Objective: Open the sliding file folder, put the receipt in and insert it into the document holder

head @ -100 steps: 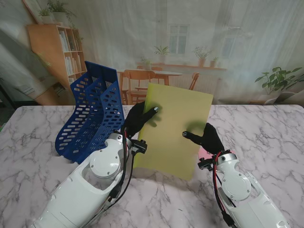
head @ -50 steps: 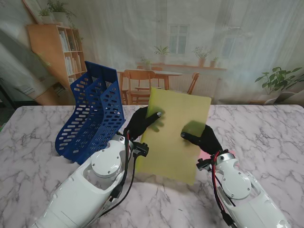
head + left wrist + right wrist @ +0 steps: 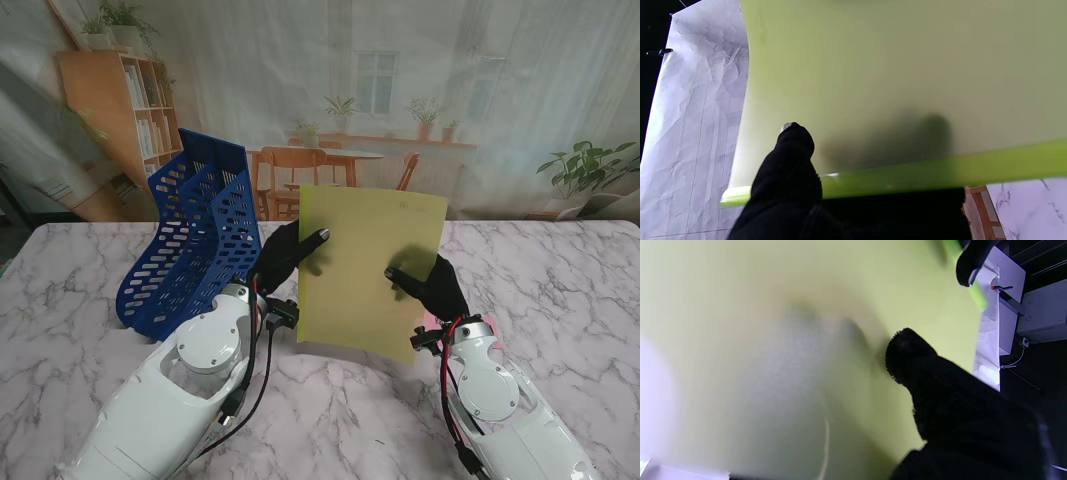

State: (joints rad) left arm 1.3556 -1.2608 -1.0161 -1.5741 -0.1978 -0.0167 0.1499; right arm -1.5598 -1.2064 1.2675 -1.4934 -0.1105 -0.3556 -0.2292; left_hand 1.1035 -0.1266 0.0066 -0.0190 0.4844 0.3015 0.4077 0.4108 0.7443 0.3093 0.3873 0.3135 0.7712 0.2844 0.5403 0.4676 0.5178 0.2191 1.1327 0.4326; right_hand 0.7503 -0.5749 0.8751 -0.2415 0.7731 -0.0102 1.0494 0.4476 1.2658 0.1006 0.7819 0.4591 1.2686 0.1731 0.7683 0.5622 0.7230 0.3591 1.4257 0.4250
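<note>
Between both robot hands, folder [image 3: 368, 270] now upright

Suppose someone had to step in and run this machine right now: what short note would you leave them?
Left hand: shut on the yellow-green folder, at its left edge.
Right hand: shut on the folder's right side.
The folder is held upright, off the marble table, to the right of the blue document holder.
The receipt is not visible; whether it is inside cannot be told.
Left to do: open the folder, put the receipt in, then slide the folder into the document holder.
</note>
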